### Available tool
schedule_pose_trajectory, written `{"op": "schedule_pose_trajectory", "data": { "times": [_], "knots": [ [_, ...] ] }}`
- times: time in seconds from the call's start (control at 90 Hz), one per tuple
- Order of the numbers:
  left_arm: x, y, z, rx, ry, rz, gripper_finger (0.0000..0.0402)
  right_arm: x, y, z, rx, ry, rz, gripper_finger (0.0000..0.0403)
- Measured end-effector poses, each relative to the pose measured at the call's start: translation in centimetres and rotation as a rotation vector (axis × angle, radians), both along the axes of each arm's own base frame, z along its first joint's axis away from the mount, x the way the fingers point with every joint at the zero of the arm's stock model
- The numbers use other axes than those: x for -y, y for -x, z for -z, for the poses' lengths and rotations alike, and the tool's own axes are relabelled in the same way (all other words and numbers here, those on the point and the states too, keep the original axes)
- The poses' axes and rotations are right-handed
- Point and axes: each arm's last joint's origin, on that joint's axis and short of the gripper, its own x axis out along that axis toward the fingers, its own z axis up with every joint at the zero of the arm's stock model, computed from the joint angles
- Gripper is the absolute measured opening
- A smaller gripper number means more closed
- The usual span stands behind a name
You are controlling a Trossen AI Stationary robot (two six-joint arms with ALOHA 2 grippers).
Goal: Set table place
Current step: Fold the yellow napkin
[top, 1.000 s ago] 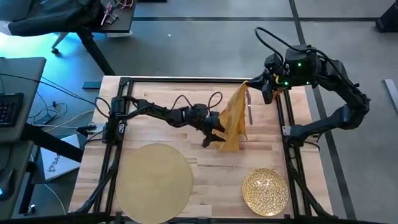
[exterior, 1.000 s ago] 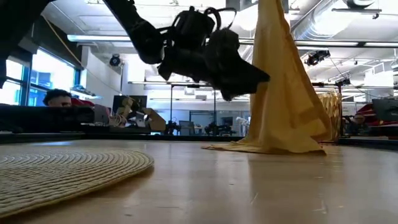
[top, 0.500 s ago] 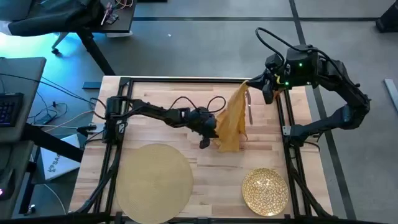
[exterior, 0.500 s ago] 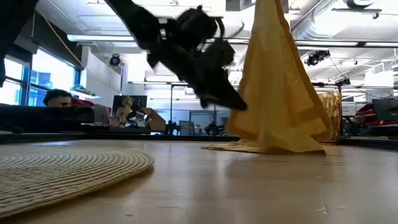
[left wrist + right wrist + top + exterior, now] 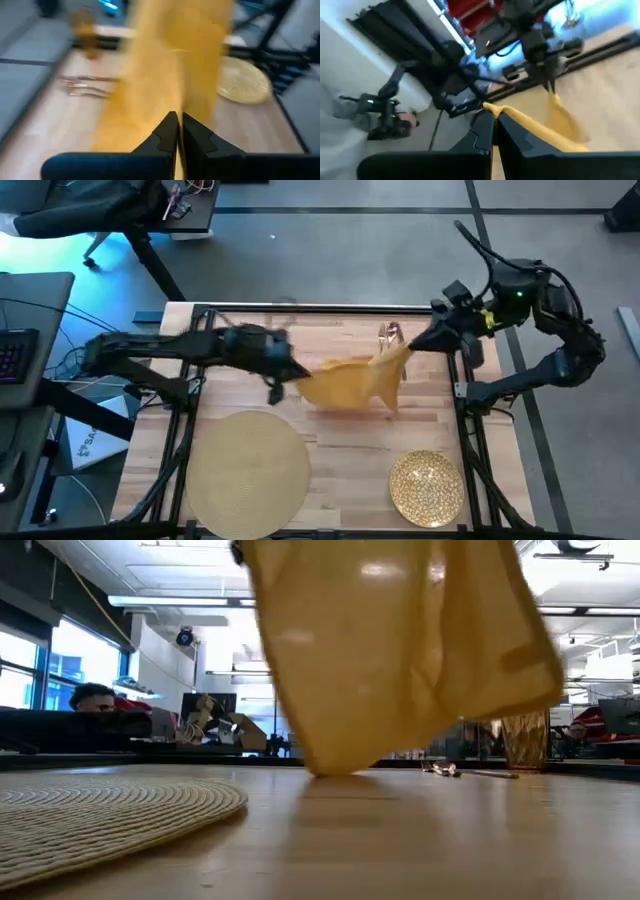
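The mustard-yellow napkin (image 5: 350, 383) is spread in the air between my two grippers over the middle of the table (image 5: 330, 442). My left gripper (image 5: 290, 377) is shut on its left end and my right gripper (image 5: 410, 346) on its right end. In the low view the napkin (image 5: 400, 650) sags, and its lowest fold (image 5: 328, 770) reaches about down to the tabletop. The copper cutlery (image 5: 388, 332) lies on the wood behind the napkin. The tan placemat (image 5: 245, 470) and the gold plate (image 5: 427, 487) lie near the front edge. The amber glass (image 5: 525, 740) stands far back. My left gripper pinches the napkin's left end (image 5: 176, 112) between its two shut fingers, coming level from the table's left. The cloth runs away from the fingertips toward the other arm. My right gripper pinches an edge at the napkin's right end (image 5: 492, 108) between its two shut fingers, slanting down from the far right. The cloth hangs off toward the left arm, sagging in the middle.
Black frame rails (image 5: 460, 395) run along the table's sides and far edge. Bare wood lies between the placemat and the plate. Beyond the table's left edge are a desk, cables and a person's head (image 5: 92, 697) in the room behind.
My left gripper has taken hold of the napkin's lower part and gone toward the table's left edge with it. The napkin, which hung as a cone from my right gripper with its lower end on the table, is now drawn out sideways between both grippers.
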Motion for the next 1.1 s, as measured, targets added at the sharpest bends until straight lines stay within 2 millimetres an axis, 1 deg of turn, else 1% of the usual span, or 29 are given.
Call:
{"op": "schedule_pose_trajectory", "data": {
  "times": [0.067, 0.133, 0.2, 0.289, 0.411, 0.5, 0.556, 0.633, 0.7, 0.767, 0.833, 0.889, 1.0, 1.1],
  "knots": [
    [-0.9, 1.1, -0.5, -0.001, -0.043, -0.077, 0.0, 0.7, -0.8, 0.3, -0.012, 0.128, 0.114, 0.0],
    [-2.2, 1.6, -0.8, 0.006, -0.069, -0.141, 0.0, 2.0, -2.1, 1.1, -0.071, 0.27, 0.224, 0.0],
    [-3.6, 1.9, -1.0, 0.01, -0.111, -0.209, 0.0, 3.7, -3.5, 2.0, -0.142, 0.38, 0.305, 0.0],
    [-5.6, 2.1, -1.1, -0.004, -0.207, -0.304, 0.0, 6.4, -4.9, 3.3, -0.244, 0.48, 0.382, 0.0],
    [-8.5, 2.7, -1.6, -0.019, -0.383, -0.462, 0.0, 10.0, -5.8, 4.3, -0.354, 0.64, 0.502, 0.0],
    [-9.8, 3.5, -3.4, -0.037, -0.518, -0.568, 0.0, 11.7, -5.7, 4.3, -0.409, 0.772, 0.585, 0.0],
    [-10.1, 4.0, -4.9, -0.038, -0.592, -0.581, 0.0, 12.1, -5.5, 4.0, -0.412, 0.84, 0.611, 0.0],
    [-10.0, 4.6, -6.9, -0.034, -0.654, -0.556, 0.0, 11.9, -4.9, 3.5, -0.407, 0.908, 0.587, 0.0],
    [-9.6, 5.0, -8.0, -0.031, -0.657, -0.495, 0.0, 11.1, -4.5, 3.3, -0.386, 0.924, 0.513, 0.0],
    [-8.9, 5.3, -8.3, -0.061, -0.626, -0.429, 0.0, 10.2, -4.2, 3.6, -0.384, 0.894, 0.399, 0.0],
    [-8.2, 5.5, -7.6, -0.133, -0.557, -0.361, 0.0, 9.2, -4.2, 4.5, -0.42, 0.823, 0.285, 0.0],
    [-7.7, 5.6, -6.2, -0.208, -0.457, -0.307, 0.0, 8.7, -4.5, 6.1, -0.483, 0.727, 0.218, 0.0],
    [-6.5, 5.1, -2.4, -0.336, -0.229, -0.193, 0.0, 7.3, -5.6, 10.8, -0.618, 0.557, 0.057, 0.0],
    [-4.7, 4.2, 2.1, -0.442, -0.073, -0.092, 0.0, 5.3, -6.5, 15.4, -0.671, 0.479, -0.065, 0.0]
  ]
}}
